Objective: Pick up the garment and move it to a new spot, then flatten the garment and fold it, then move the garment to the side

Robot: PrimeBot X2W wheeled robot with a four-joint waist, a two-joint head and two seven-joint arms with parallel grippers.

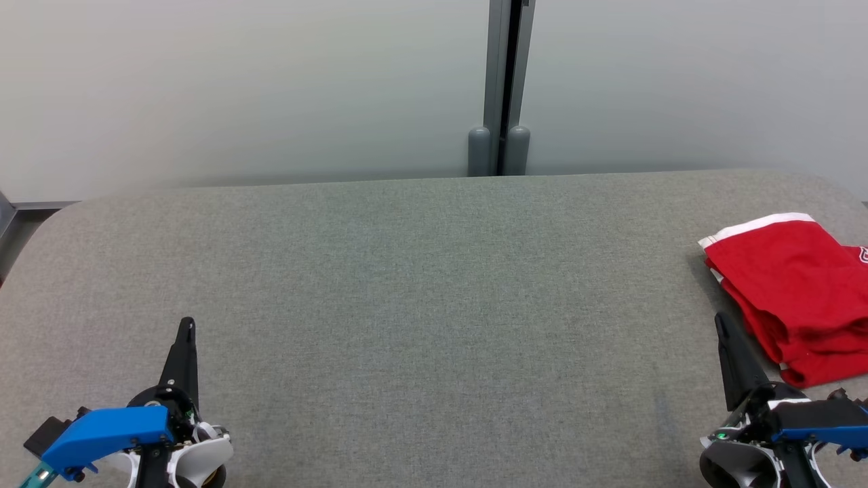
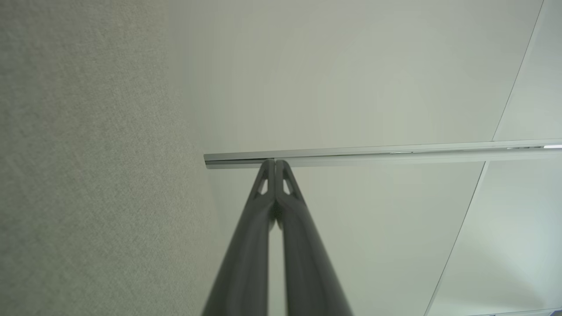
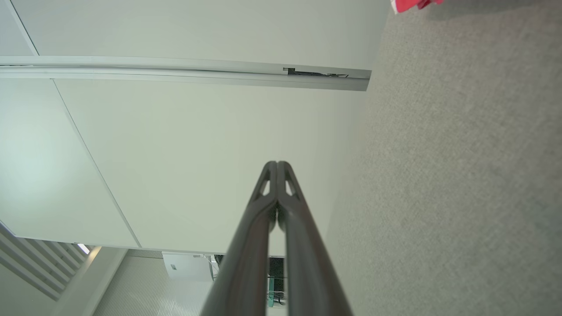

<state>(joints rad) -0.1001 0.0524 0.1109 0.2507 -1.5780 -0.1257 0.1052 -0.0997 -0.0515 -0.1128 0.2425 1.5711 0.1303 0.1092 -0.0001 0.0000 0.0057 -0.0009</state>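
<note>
Grey fabric-covered table [image 1: 434,291], both grippers empty
Near edge: left gripper [image 1: 187,329] and right gripper [image 1: 721,325], fingers pressed together. Just beyond the right one, at the table's right end, lies a folded red cloth garment with white trim [image 1: 790,285].

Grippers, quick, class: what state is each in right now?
Left gripper: closed, holding nothing.
Right gripper: closed, holding nothing; the red garment lies beside it.

Table [image 1: 407,285]: grey woven fabric top, rounded far corners. Lying directly on it: one red garment [image 1: 793,291] with white trim, folded in layers, at the right side, running out of view.
</note>
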